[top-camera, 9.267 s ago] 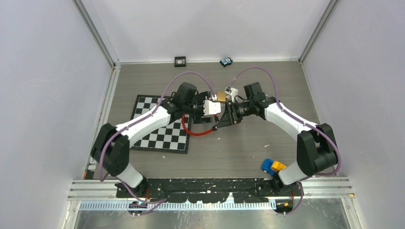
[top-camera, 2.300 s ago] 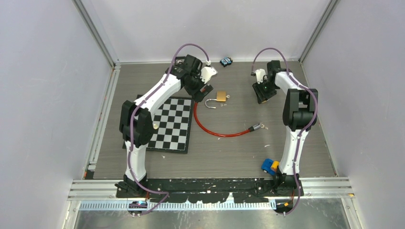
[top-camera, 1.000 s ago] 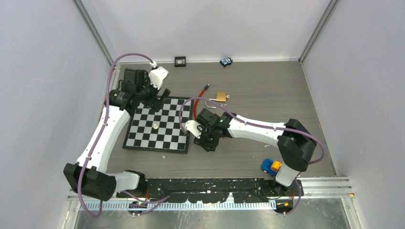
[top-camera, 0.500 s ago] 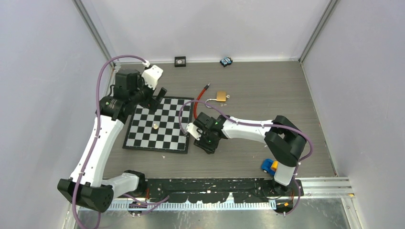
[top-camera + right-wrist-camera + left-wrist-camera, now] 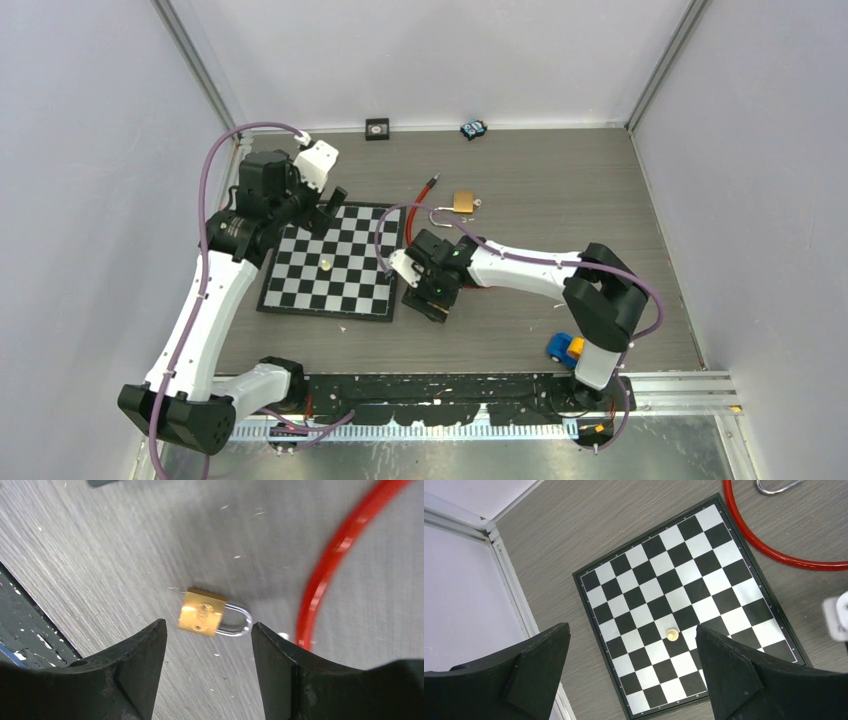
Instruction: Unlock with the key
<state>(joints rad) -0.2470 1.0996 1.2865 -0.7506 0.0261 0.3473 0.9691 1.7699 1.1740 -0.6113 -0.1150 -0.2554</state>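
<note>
Grey wood-grain table (image 5: 560,190), pale walls (image 5: 430,50) on three sides, a chessboard (image 5: 350,290) left of centre. From overhead, a brass padlock (image 5: 463,202) with its shackle swung out lies just past the chessboard's far right corner, with a red cable (image 5: 424,192) beside it; the key is too small to pick out. Only the right wrist view shows a small padlock (image 5: 202,618), blurred, between the spread fingers of the right gripper (image 5: 208,625) and touched by neither. The left gripper (image 5: 632,628) gapes wide above the chessboard, holding nothing, with a pale chess piece (image 5: 672,635) on a square below.

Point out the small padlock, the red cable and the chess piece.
small padlock (image 5: 202,618), right wrist view, on its brass body.
red cable (image 5: 342,547), right wrist view, mid-curve.
chess piece (image 5: 672,635), left wrist view, on its top.
</note>
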